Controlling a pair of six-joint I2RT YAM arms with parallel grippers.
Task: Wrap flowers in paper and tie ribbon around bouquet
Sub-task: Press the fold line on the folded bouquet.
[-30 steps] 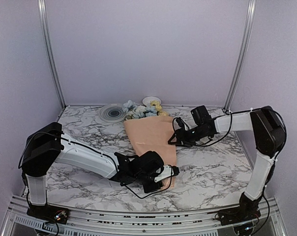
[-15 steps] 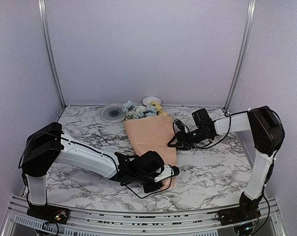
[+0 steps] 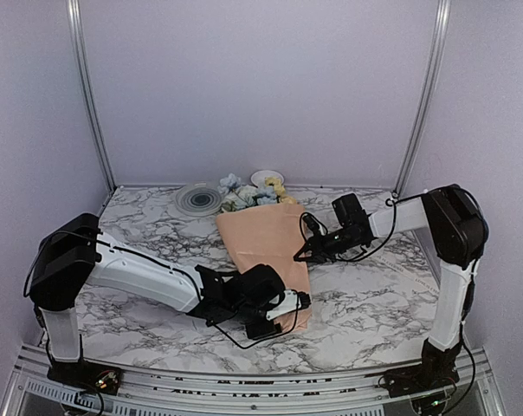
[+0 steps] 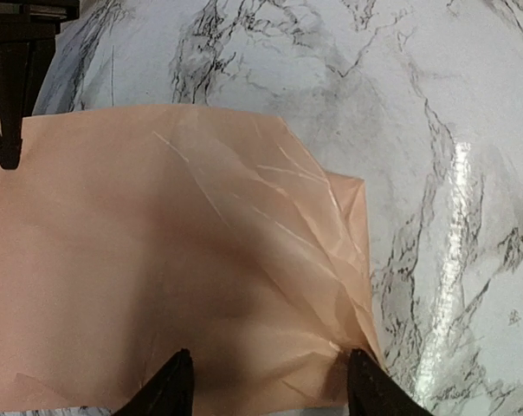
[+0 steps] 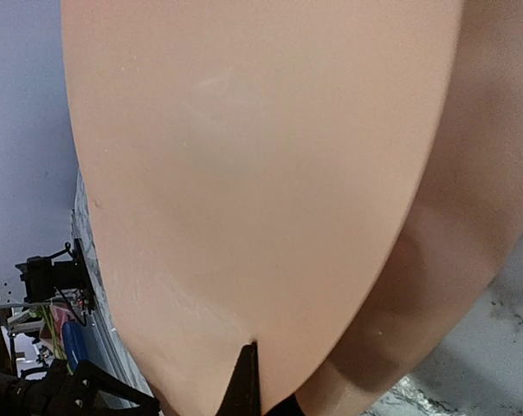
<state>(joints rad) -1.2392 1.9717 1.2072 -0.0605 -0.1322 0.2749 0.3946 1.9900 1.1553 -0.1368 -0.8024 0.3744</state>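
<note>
Right gripper is seen pinched shut on the right edge of the paper at mid-table; the left gripper is held spread over its near end. The flowers are pointed at the back wall, with marble table showing on either side.

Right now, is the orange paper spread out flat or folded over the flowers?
Folded over. The paper lies doubled around the flowers, blooms poking out the far end.
</note>
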